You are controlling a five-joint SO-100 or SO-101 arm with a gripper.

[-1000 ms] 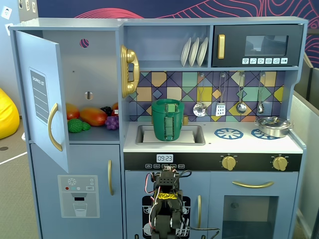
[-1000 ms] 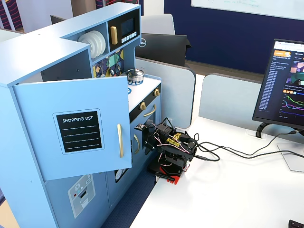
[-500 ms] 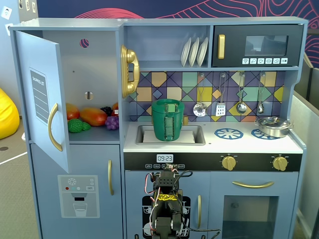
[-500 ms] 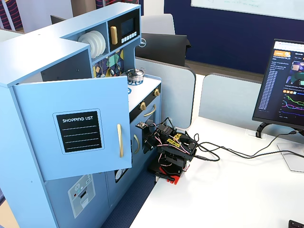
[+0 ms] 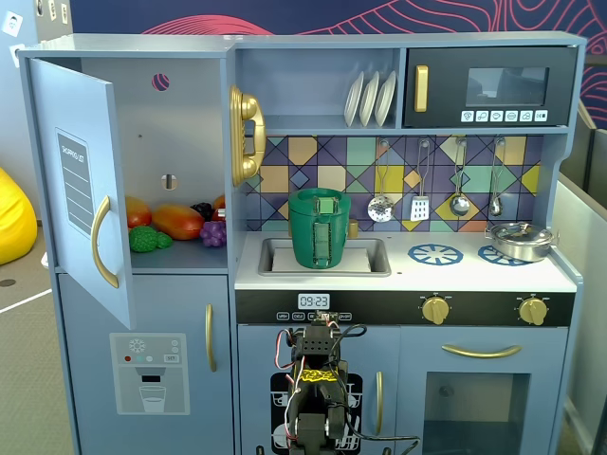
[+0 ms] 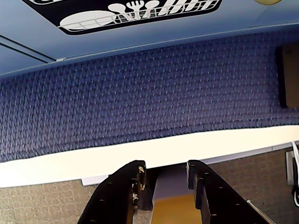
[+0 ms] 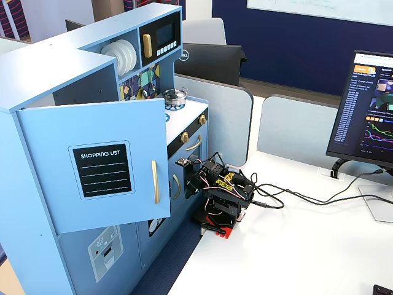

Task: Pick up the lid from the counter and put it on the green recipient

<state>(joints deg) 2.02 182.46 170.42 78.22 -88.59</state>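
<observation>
In a fixed view facing the toy kitchen, going from the left, the open cupboard door (image 5: 81,185) swings out and shows toy fruit and vegetables (image 5: 175,224) on the shelf behind it; next, near the middle, the green recipient (image 5: 320,227) stands upright in the sink (image 5: 370,257), a tall dark green pot with a thick rim and a ribbed strap handle facing the camera. Something green sits at its mouth (image 5: 324,202), and it may be the lid already resting there, but the angle does not let me be sure; no separate green disc lies anywhere on the white surface (image 5: 398,277) that I can find. Further right come two blue burner rings (image 5: 435,254) and a low silver pot (image 5: 520,241) with its shiny cover on. The arm (image 5: 318,393) is folded low in front of the cabinet, below the counter and well apart from the pot. In the wrist view the tool (image 6: 164,175) points down at blue carpet and a white edge, its two dark fingers (image 6: 136,179) a moderate gap apart with nothing between them. Judging by this, either the task is finished and the arm is parked, or it has not begun; the pictures do not settle which.
</observation>
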